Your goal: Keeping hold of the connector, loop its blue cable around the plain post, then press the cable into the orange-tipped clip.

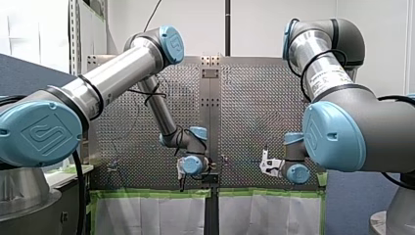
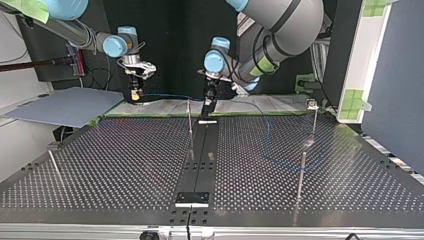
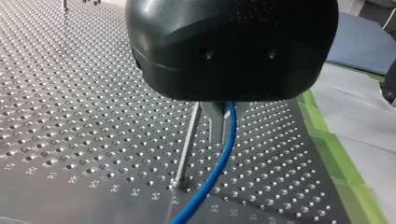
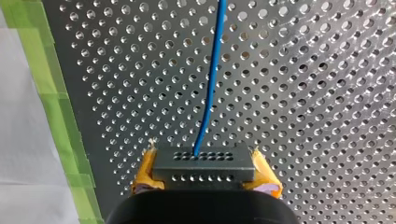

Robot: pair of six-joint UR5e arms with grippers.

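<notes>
A dark grey connector [image 4: 204, 164] sits between the yellow pads [image 4: 145, 172] of my right gripper [image 4: 204, 158], which is shut on it. The blue cable [image 4: 210, 84] leaves the connector and runs ahead over the perforated table. In the top view it stretches from my right gripper [image 2: 134, 94] across to my left gripper [image 2: 208, 106], then curls loosely on the table [image 2: 267, 145]. My left gripper [image 3: 219, 133] is black with metal fingers [image 3: 211, 122] and is shut on the cable [image 3: 218, 164], just above the plate. A plain thin post [image 3: 187, 149] stands right beside those fingers.
Several thin posts rise from the plate: one near the middle [image 2: 190, 119], one nearer the camera [image 2: 301, 175], one at the top view's left [image 2: 54, 167]. A post with a pale head [image 2: 312, 105] stands at the far right. Green tape [image 4: 60, 116] edges the plate.
</notes>
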